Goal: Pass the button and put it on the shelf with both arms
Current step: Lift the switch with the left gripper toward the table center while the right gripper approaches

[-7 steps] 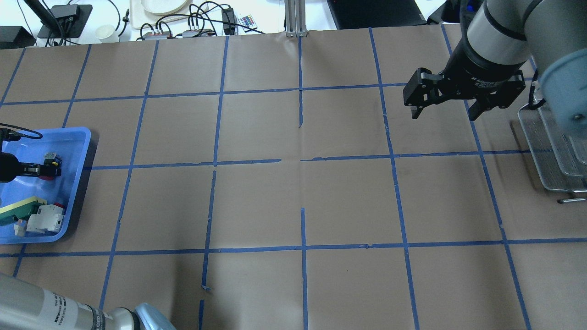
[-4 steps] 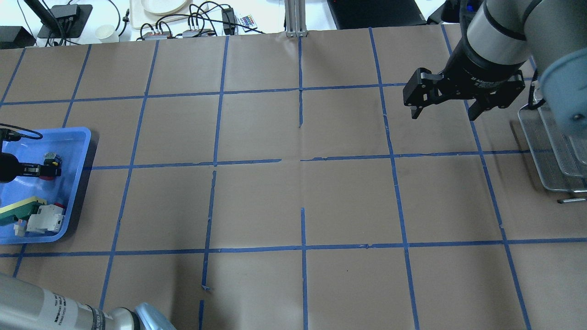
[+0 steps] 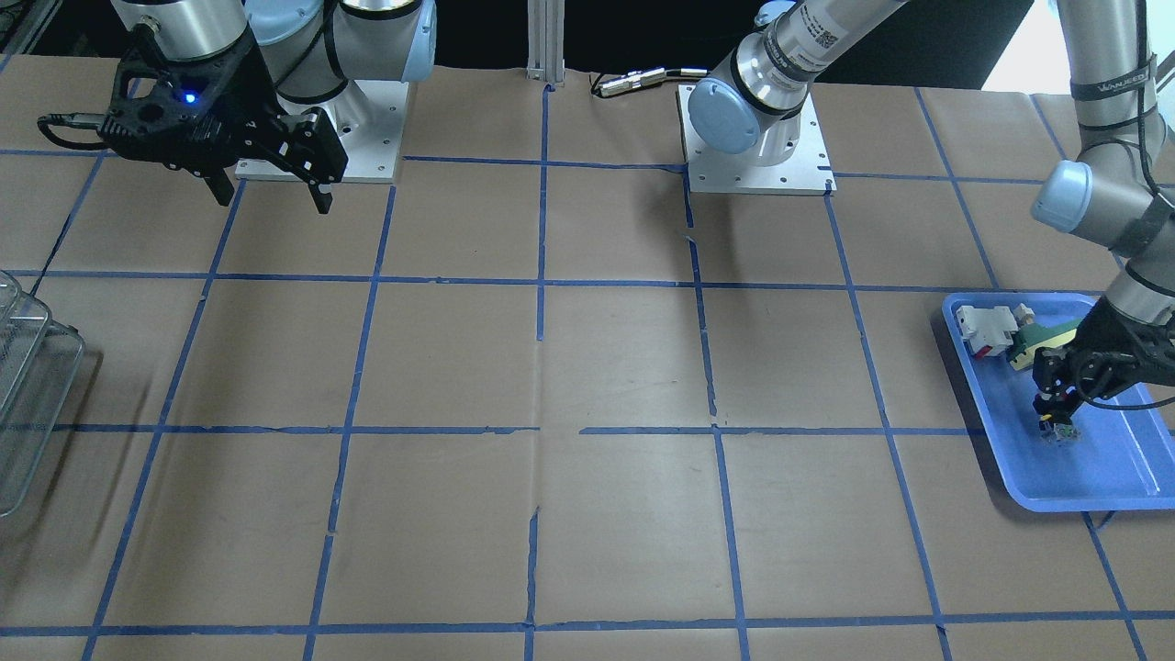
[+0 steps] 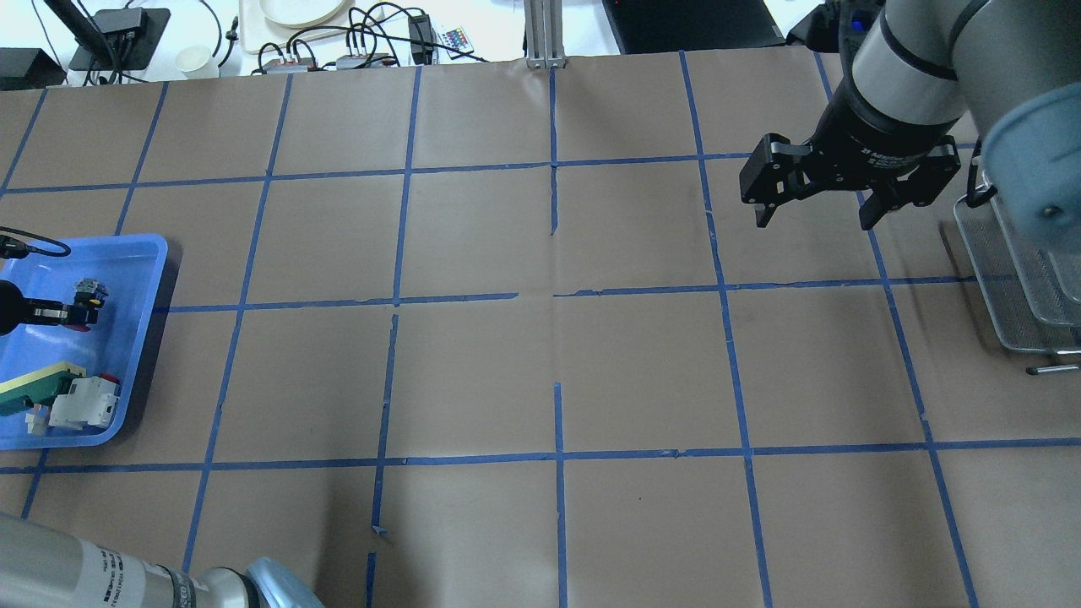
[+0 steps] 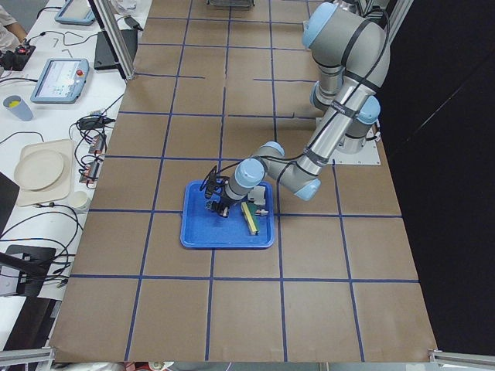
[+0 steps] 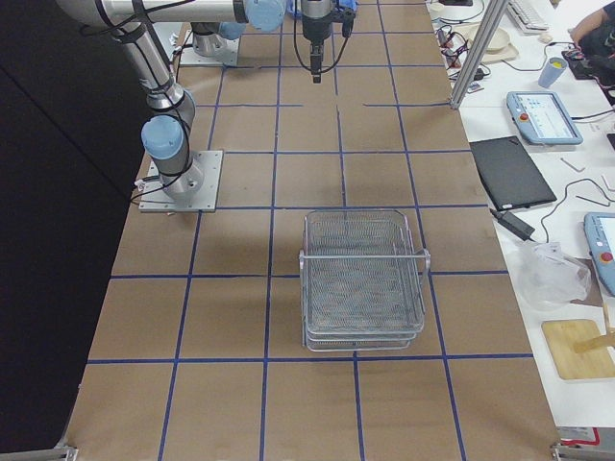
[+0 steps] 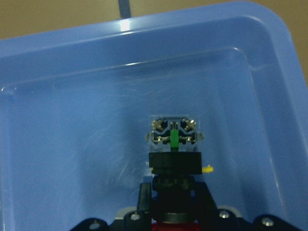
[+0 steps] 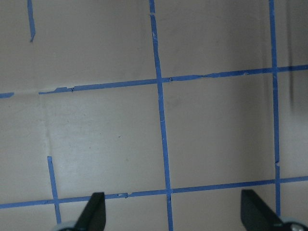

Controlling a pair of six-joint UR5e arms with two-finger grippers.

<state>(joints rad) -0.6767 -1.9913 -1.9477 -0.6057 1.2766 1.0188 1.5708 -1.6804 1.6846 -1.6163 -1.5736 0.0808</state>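
Gripping the button (image 7: pixel 173 156) with the jaws of the left arm (image 3: pixel 1102 207), shut tight on its black middle. Holding it inside the blue tray (image 4: pixel 143 262) at the left end of the desk (image 4: pixel 540 363), red cap pointing back at the wrist and clear end pointing away. Hard to tell: touching the tray floor or hanging just above it. Sharing the tray with a white-and-red block (image 4: pixel 84 405) and a green-and-yellow part (image 4: pixel 34 387), both lying apart from the button. Hanging the right arm (image 4: pixel 908 59) over the far right side of the desk, jaws spread wide and holding nothing, fingertips (image 8: pixel 96 211) well apart. Hovering there near the wire shelf (image 6: pixel 363 279), a long way from the button.
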